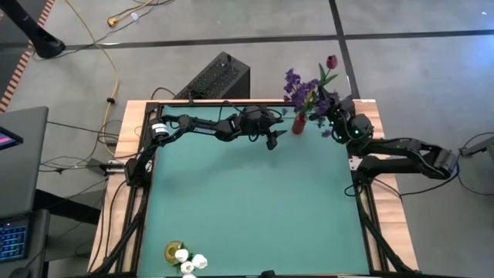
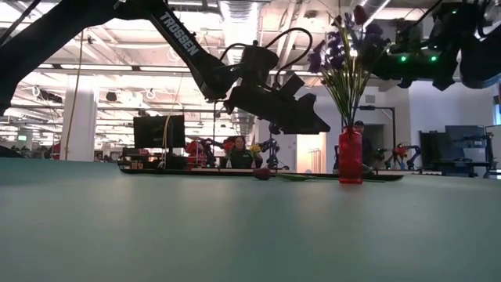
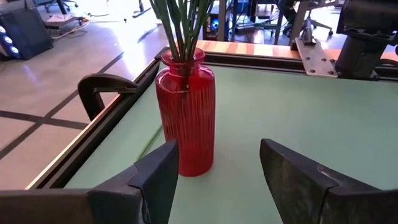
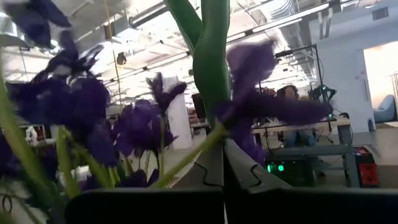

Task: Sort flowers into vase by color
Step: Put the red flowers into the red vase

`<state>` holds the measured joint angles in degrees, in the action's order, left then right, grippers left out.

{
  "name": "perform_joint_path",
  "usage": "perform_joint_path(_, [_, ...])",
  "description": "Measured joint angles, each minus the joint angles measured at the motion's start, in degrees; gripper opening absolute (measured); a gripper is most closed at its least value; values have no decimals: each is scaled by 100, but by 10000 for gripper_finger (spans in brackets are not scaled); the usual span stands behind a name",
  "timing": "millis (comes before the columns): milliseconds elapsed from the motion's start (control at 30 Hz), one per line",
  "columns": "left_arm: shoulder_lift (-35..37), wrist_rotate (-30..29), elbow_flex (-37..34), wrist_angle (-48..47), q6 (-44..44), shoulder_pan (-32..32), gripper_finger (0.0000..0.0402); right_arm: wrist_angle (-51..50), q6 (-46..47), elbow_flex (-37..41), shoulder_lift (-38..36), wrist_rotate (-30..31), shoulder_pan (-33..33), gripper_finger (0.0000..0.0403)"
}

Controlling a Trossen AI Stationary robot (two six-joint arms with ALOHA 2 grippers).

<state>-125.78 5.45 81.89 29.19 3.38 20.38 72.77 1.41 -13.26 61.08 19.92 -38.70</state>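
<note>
Right gripper (image 4: 222, 163) first, its dark fingers pressed together on a smooth green stem among the bushy purple flowers (image 1: 302, 86); those stand in a ribbed red glass vase (image 3: 185, 112) at the green worktop's (image 1: 247, 201) far edge; left gripper (image 3: 214, 171) hangs spread wide, empty, beside it; white tulip heads (image 1: 190, 262) sit at the near-left corner

place: robotics lab — signs: monitors (image 2: 159, 131) | workbenches (image 2: 258, 168) | ceiling strip lights (image 2: 244, 17)

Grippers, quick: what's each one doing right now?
Left gripper: open, empty, facing the red vase.
Right gripper: shut on a green flower stem among the purple sprigs.
</note>
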Motion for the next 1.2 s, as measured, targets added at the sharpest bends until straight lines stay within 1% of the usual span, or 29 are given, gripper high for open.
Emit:
perform_joint_path(200, [0, 7, 0, -2, 2, 0, 215, -298, 5, 0, 0, 83, 0, 14])
perform_joint_path(733, [2, 5, 0, -27, 4, 0, 215, -727, 175, 0, 0, 85, 7, 14])
perform_joint_path(1200, [2, 12, 0, -24, 9, 1, 215, -1310, 374, 0, 0, 90, 9, 14])
